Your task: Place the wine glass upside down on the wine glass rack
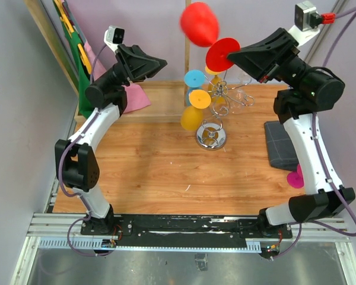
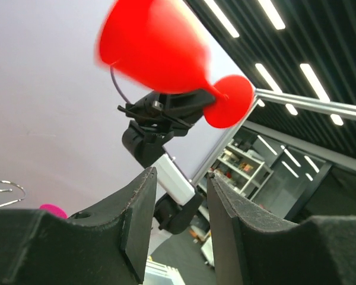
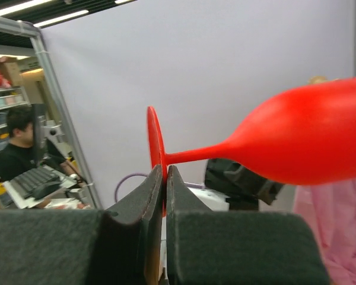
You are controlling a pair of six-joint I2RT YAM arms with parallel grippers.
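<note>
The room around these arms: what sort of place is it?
Probably a robotics lab or workshop: a man at a keyboard, storage shelves, strip ceiling lights and a wooden table.

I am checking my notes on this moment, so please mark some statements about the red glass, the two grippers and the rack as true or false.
1. The right gripper pinches the foot of the red glass. True.
2. The left gripper is shut on the glass. False: it is open and holds nothing.
3. The red glass hangs on the rack. False: it is in the air, above the rack.
4. A yellow glass is on the rack. True.
</note>
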